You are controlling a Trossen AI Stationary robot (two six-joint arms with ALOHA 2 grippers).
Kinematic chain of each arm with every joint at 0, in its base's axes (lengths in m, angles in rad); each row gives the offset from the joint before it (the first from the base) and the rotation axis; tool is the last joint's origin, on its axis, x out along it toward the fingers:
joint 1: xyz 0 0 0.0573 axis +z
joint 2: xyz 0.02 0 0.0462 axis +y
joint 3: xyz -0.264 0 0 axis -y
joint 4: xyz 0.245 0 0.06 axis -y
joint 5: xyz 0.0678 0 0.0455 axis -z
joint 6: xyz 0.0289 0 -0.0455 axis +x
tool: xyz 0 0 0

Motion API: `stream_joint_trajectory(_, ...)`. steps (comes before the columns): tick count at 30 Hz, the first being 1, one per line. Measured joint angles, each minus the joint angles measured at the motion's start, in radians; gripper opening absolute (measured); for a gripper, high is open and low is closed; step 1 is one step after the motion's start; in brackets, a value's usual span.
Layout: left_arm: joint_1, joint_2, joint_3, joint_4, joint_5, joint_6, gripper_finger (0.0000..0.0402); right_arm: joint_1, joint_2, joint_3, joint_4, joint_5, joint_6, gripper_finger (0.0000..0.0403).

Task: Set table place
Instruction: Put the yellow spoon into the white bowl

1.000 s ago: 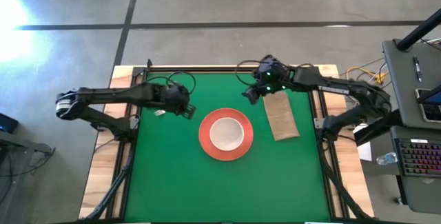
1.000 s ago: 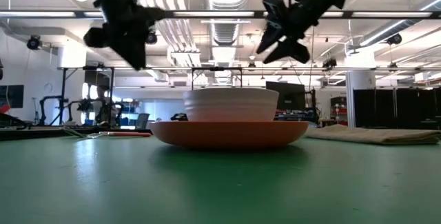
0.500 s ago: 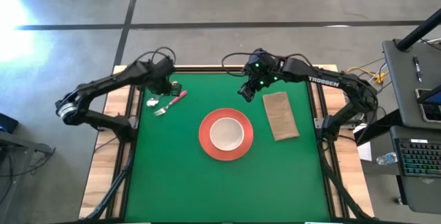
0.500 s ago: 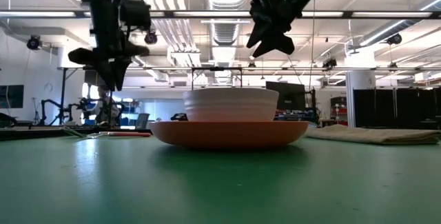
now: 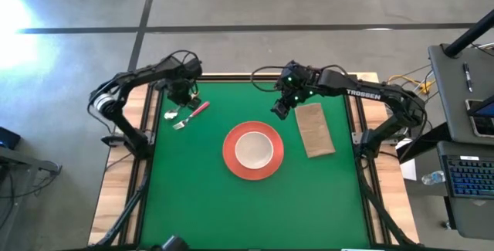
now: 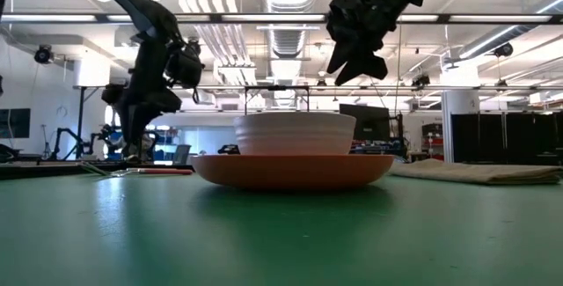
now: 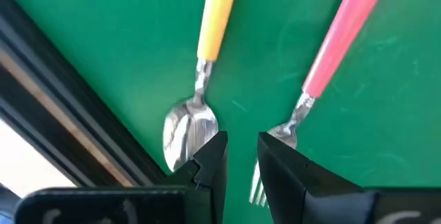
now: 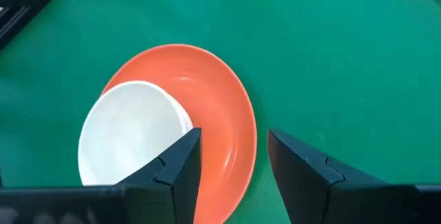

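Observation:
An orange-red plate (image 5: 231, 158) lies mid-table with a cream bowl (image 5: 254, 149) in it. A brown napkin (image 5: 315, 129) lies flat to its right. A yellow-handled spoon (image 7: 217, 17) and a pink-handled fork (image 7: 344, 31) lie side by side on the green table (image 5: 201, 197) near its far left corner. My left gripper (image 7: 241, 162) is low over them, its fingers a narrow gap apart between the spoon's bowl (image 7: 185, 131) and the fork's head (image 7: 282, 131). My right gripper (image 8: 234, 155) is open and empty, raised over the plate's far right side (image 5: 279, 108).
The table's black frame and wooden edge (image 5: 147, 108) run close by the spoon and my left gripper. Bare green top (image 5: 247, 212) stretches from the plate to the near edge. A desk with a keyboard (image 5: 471, 181) stands off the table's right side.
My left gripper has gone from beside the plate's left rim toward the table's far left corner and has come down over the spoon and fork, which lie where they were. My right gripper has stayed raised near the napkin's far end.

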Motion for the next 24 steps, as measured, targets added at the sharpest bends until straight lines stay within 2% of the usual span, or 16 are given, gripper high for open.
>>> stream_joint_trajectory(6, 0.058, 0.06, 0.069, 0.001, 0.006, 0.1, 0.0066, 0.0, 0.0, -0.026, -0.001, 0.0, 0.018, 0.016)
stream_joint_trajectory(11, 0.134, 0.087, 0.074, -0.004, 0.146, 0.153, 0.0066, 0.0, 0.0, -0.035, -0.002, -0.001, 0.018, 0.0159)
stream_joint_trajectory(16, 0.177, 0.113, 0.049, 0.004, 0.153, 0.163, 0.0066, 0.0, -0.001, -0.035, -0.001, -0.001, 0.018, 0.016)
stream_joint_trajectory(20, 0.183, 0.09, 0.022, 0.122, 0.093, 0.151, 0.0066, 0.0, -0.001, -0.035, -0.001, 0.0, 0.018, 0.016)
stream_joint_trajectory(24, 0.182, 0.056, 0.015, 0.25, 0.192, 0.127, 0.0066, 0.0, -0.001, -0.035, -0.001, 0.0, 0.029, 0.016)
